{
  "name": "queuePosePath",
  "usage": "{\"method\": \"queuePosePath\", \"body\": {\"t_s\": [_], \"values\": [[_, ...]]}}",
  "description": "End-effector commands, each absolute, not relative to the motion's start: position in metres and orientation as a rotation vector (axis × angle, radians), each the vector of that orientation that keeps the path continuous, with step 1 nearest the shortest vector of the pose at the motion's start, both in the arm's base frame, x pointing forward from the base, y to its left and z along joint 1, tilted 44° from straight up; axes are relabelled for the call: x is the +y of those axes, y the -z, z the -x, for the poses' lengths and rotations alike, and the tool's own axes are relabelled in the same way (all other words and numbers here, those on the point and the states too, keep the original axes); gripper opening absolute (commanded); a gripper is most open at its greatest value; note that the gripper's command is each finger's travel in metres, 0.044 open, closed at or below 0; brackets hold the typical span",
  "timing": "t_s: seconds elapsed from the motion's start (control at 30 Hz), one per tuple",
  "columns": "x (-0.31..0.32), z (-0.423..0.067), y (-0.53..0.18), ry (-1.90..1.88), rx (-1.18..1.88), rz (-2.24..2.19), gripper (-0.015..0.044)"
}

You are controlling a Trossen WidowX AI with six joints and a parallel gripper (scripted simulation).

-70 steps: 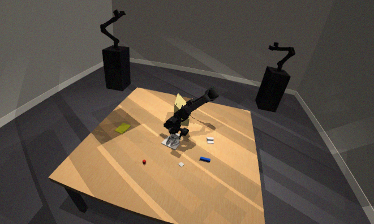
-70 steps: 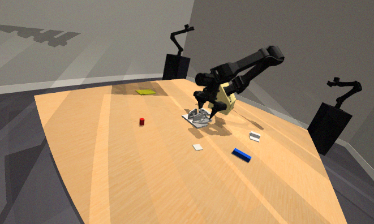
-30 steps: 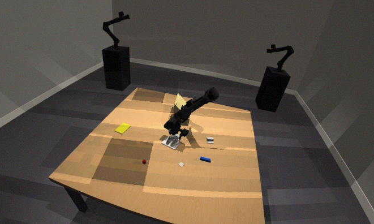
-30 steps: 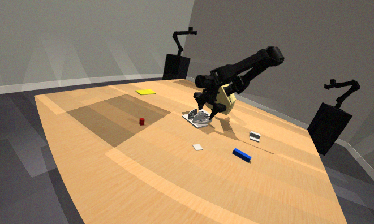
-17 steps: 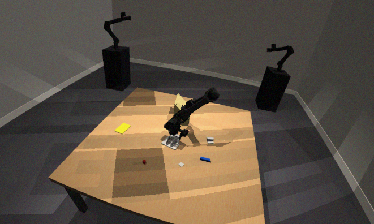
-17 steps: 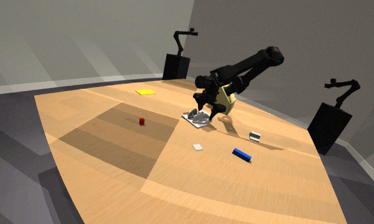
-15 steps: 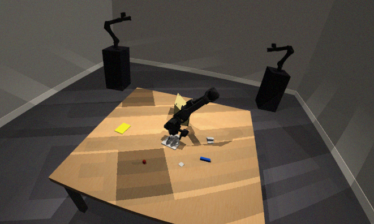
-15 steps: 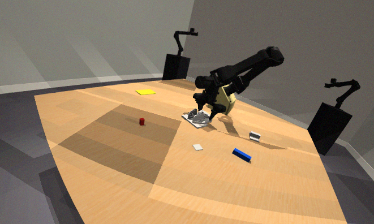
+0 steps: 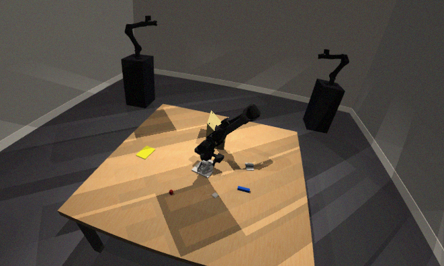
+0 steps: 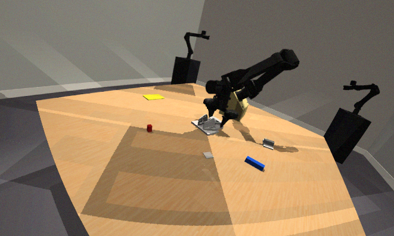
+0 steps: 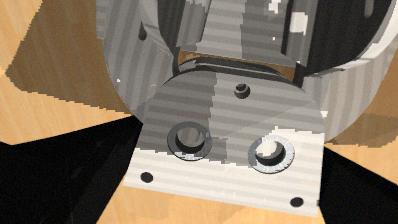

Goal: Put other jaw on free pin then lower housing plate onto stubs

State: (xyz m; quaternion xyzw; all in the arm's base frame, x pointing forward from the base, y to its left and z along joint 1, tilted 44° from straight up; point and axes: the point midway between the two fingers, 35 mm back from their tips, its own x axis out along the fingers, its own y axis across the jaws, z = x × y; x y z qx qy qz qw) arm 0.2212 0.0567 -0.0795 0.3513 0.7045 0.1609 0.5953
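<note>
My claw (image 9: pixel 211 162) (image 10: pixel 216 121) (image 11: pixel 225 139) is closed on the housing plate (image 11: pixel 225 122), a black finger against each side edge. Nearest my wrist camera I see the plate's straight, brightly lit edge with a small hole by each corner, then two ringed holes side by side, then a third small hole near its rounded end. Past that end lies the grey jaw mechanism (image 9: pixel 197 168) (image 10: pixel 208 131) (image 11: pixel 120 65) on the wooden table (image 9: pixel 119 188) (image 10: pixel 154 191); I can't tell whether the teeth mesh or the plate sits level. Farther out, a small pale tile (image 9: pixel 215 195) (image 10: pixel 208 155) and a grey bracket (image 9: pixel 249 166) (image 10: pixel 268 143) lie well apart, then a blue bar (image 9: pixel 244 189) (image 10: pixel 254 163), a red block (image 9: pixel 171 192) (image 10: pixel 149 128) and a flat yellow pad (image 9: pixel 146 152) (image 10: pixel 154 96). Farthest, two black arms stand on dark pedestals (image 9: pixel 138 82) (image 10: pixel 347 134) beyond the table.
</note>
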Motion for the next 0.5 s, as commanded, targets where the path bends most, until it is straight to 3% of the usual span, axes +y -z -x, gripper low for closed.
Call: {"method": "queuePosePath", "body": {"t_s": [0.0,0.47], "values": [[0.0583,-0.221,0.0805,-0.374,1.639,-0.82,0.0351],[0.06,-0.2208,0.0823,-0.376,1.638,-0.819,0.0351]]}}
